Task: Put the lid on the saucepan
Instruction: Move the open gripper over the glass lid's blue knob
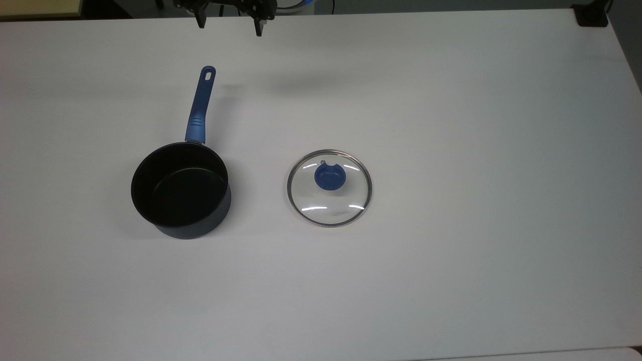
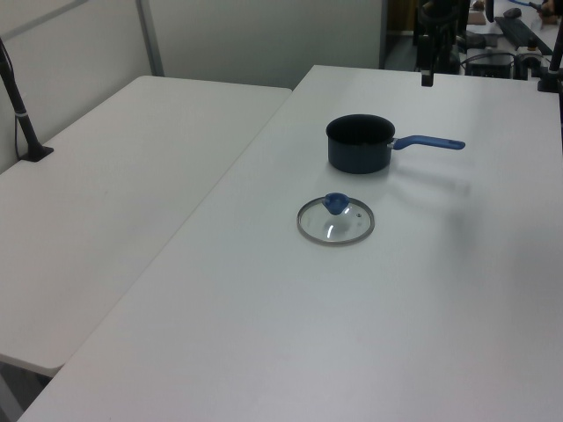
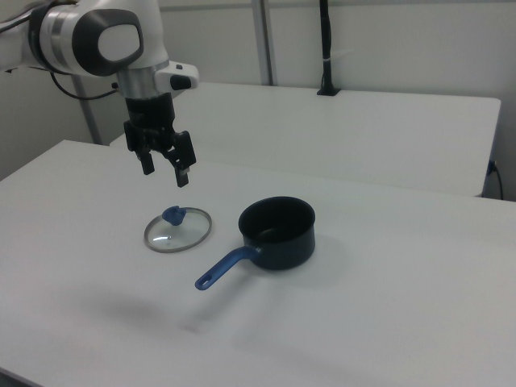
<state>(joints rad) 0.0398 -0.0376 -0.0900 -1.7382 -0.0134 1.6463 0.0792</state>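
Note:
The saucepan (image 1: 180, 191) (image 2: 360, 143) (image 3: 279, 232) stands uncovered on the white table, dark with a black inside. Its long blue handle (image 1: 200, 105) points to the top view's top. The lid (image 1: 329, 187) (image 2: 335, 220) (image 3: 177, 229) lies flat on the table to the top view's right of the pan, clear glass with a metal rim and a blue knob (image 1: 329, 177). My gripper (image 1: 229, 24) (image 3: 165, 172) hangs open and empty high above the table, at the top edge of the top view, well away from both.
The white table (image 1: 451, 125) has wide free room around the pan and the lid. A second white table (image 2: 114, 158) adjoins it in the left view's left. A black post base (image 1: 592, 15) sits at the top view's far right corner.

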